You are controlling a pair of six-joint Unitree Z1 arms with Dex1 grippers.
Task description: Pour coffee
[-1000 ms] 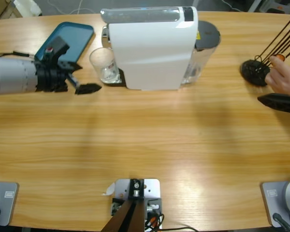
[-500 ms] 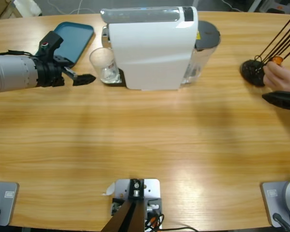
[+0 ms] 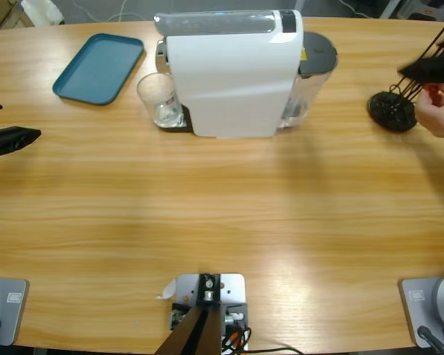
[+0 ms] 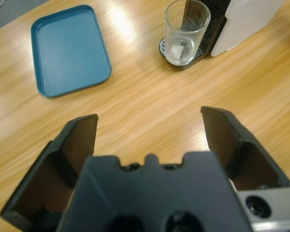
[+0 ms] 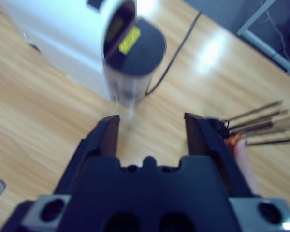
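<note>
Coffee cannot be made out for sure: the glass (image 3: 160, 100) standing on the drip plate against the left end of the white machine (image 3: 229, 72), near the table's far edge, shows only a pale patch at its bottom in the left wrist view (image 4: 180, 50) (liquid or glare, I cannot tell). A second ago the left gripper (image 3: 15, 137) was close beside the glass; half a second ago it lay just left of it. Now it has pulled back to the table's left edge, well apart from the glass, jaws spread wide with nothing between them. The teal tray (image 3: 100, 66) has stayed at the far left corner, bare. The right gripper (image 3: 429, 69) has risen from the right edge toward the far right corner and now sits over the sticks of the black holder (image 3: 392, 111); its jaws stand apart, gripping nothing. A person's hand (image 3: 438, 118) has stayed by that holder, fingers curled around something orange, at the table's right edge.
</note>
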